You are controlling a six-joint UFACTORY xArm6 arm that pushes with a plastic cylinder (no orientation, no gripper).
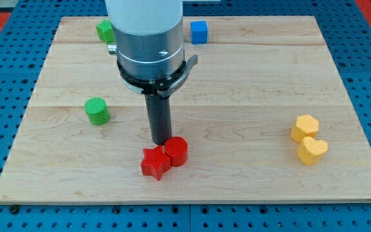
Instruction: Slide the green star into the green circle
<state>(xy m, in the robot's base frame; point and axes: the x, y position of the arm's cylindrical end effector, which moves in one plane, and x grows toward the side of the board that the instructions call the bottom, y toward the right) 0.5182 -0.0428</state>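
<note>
The green circle (pixel 97 110) is a ridged green cylinder at the view's left-centre of the wooden board (pixel 250 77). The green star (pixel 105 30) sits near the view's top left, partly hidden behind the arm's white and grey body (pixel 148 38). My tip (pixel 160 141) is at the lower end of the dark rod, in the board's lower middle. It stands just above and touching or nearly touching a red cylinder (pixel 176 151) and a red star (pixel 154 162). The tip is far from both green blocks.
A blue cube (pixel 199 31) sits at the view's top centre beside the arm. A yellow hexagon (pixel 304 127) and a yellow heart (pixel 312 151) lie together at the view's right. Blue pegboard surrounds the board.
</note>
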